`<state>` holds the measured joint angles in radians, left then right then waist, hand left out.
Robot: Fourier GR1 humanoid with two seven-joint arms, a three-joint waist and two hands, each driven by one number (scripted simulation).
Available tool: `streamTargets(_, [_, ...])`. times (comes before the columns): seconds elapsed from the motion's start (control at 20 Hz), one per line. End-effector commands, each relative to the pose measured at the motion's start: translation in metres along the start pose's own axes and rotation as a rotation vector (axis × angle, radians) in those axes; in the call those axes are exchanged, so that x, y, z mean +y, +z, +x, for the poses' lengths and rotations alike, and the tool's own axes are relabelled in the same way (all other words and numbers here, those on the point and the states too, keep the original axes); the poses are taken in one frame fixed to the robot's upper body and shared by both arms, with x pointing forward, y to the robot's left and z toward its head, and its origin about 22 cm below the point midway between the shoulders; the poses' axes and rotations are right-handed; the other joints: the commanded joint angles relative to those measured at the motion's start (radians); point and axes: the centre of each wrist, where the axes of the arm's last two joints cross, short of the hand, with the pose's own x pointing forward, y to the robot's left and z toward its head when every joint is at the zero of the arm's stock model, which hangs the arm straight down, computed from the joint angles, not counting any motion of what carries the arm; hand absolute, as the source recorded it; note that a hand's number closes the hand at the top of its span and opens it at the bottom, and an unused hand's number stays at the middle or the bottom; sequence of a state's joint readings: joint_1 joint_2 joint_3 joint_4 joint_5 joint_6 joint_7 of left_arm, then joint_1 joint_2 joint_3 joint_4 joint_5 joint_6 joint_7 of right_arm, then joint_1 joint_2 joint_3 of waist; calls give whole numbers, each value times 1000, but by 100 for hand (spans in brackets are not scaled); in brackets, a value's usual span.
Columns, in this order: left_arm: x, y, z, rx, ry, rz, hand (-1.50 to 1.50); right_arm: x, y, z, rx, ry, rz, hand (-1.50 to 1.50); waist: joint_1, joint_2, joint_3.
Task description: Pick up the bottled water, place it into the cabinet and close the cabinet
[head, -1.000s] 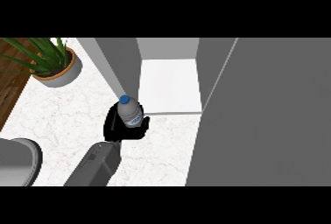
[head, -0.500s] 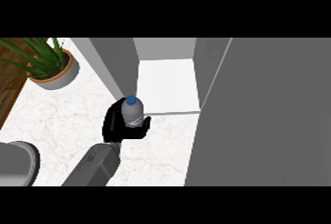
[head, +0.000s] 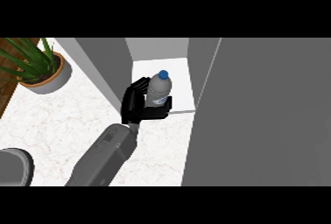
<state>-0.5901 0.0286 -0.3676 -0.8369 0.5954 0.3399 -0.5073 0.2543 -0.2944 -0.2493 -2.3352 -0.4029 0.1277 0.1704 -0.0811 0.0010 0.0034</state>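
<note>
A clear water bottle (head: 159, 88) with a blue cap stands upright in my left hand (head: 141, 107), whose fingers and thumb curl round its lower half. Hand and bottle sit at the front edge of the open cabinet's white floor (head: 180, 72), between the cabinet's grey left wall (head: 103, 59) and its open door (head: 265, 113). The door is a large grey panel that fills the right side of the view. Whether the bottle's base rests on the cabinet floor is hidden by the hand. My right hand does not show.
A potted green plant (head: 35, 70) stands on the white marble counter (head: 58, 127) at the far left. A grey round object (head: 13, 168) lies at the lower left corner. A wooden strip shows along the left edge.
My left hand has carried the bottle forward, from the counter in front of the cabinet to over the front edge of its floor.
</note>
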Motion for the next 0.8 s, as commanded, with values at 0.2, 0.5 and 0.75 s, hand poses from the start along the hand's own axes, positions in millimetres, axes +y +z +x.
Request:
streamTargets(0.2, [-56, -67, 46, -9, -114, -36, 150, -35, 3, 14, -33, -53, 17, -150, -11, 13, -3])
streamTargets(0.5, [-40, -78, 36, 18, -152, 57, 150, -44, 3, 9, -35, -55, 44, -150, -23, 25, -4])
streamTargets(0.75, [-24, -75, 22, 24, -215, 112, 150, -55, 0, 18, -49, -76, 43, -150, -35, 32, -5])
